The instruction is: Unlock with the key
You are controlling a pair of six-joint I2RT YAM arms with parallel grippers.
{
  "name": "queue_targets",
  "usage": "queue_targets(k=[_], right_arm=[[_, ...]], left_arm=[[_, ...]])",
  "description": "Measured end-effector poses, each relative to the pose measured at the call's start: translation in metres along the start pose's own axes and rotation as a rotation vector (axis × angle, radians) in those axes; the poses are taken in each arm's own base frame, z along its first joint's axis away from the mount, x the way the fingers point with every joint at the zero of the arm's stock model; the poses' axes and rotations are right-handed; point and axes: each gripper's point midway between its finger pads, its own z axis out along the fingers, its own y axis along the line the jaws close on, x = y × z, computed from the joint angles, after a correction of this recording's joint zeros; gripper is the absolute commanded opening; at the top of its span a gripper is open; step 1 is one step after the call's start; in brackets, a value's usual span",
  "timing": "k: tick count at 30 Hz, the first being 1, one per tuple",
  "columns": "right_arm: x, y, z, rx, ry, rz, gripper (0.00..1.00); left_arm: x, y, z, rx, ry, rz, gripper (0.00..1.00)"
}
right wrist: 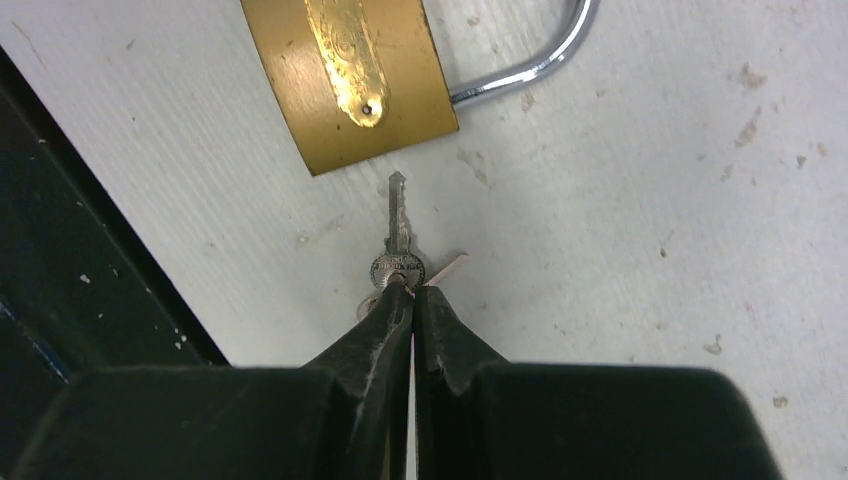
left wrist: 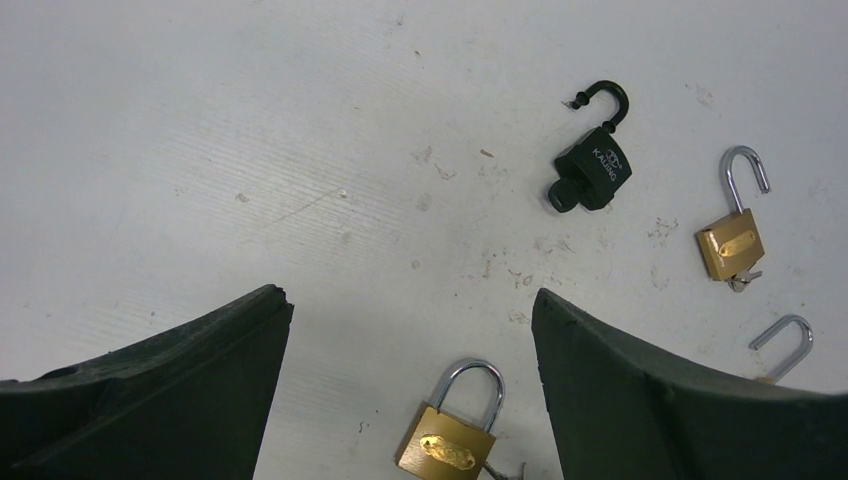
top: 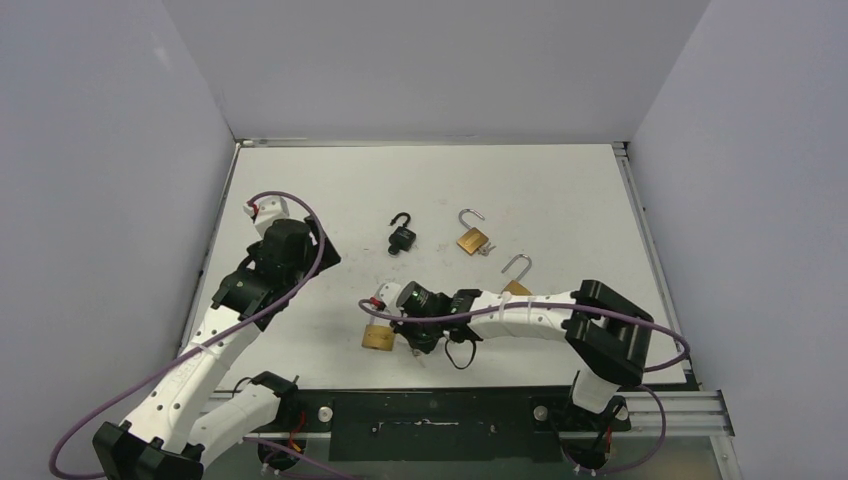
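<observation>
A shut brass padlock (top: 378, 337) lies flat near the table's front edge. It also shows in the right wrist view (right wrist: 345, 75) and the left wrist view (left wrist: 448, 440). My right gripper (right wrist: 413, 295) is shut on the head of a small silver key (right wrist: 397, 235). The key's tip points at the padlock's side edge, a short gap away. In the top view the right gripper (top: 408, 335) sits just right of the padlock. My left gripper (left wrist: 408, 297) is open and empty, held above the table to the padlock's left and behind it (top: 300, 250).
An open black padlock (top: 402, 236) (left wrist: 593, 165) and an open brass padlock (top: 473, 238) (left wrist: 730, 240) lie mid-table. A third open padlock (top: 517, 275) lies beside my right arm. A black rail (right wrist: 60, 250) runs along the table's near edge.
</observation>
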Motion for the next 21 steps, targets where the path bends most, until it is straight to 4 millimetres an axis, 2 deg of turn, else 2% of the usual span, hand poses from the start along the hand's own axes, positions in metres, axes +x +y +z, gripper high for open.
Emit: queue_targets(k=[6, 13, 17, 21], right_arm=[[-0.003, -0.006, -0.022, -0.006, -0.109, 0.059, 0.0], [-0.021, -0.024, -0.046, -0.023, -0.264, 0.203, 0.0], [-0.045, -0.032, -0.073, -0.067, -0.385, 0.274, 0.0], [-0.071, -0.038, -0.113, -0.118, -0.512, 0.306, 0.0]], left_arm=[[0.009, -0.01, 0.002, 0.054, 0.032, -0.054, 0.93], [0.047, -0.029, 0.008, 0.187, 0.149, -0.118, 0.95], [0.068, -0.052, 0.005, 0.377, 0.193, -0.12, 0.92], [0.077, -0.094, -0.019, 0.713, 0.214, -0.059, 0.9]])
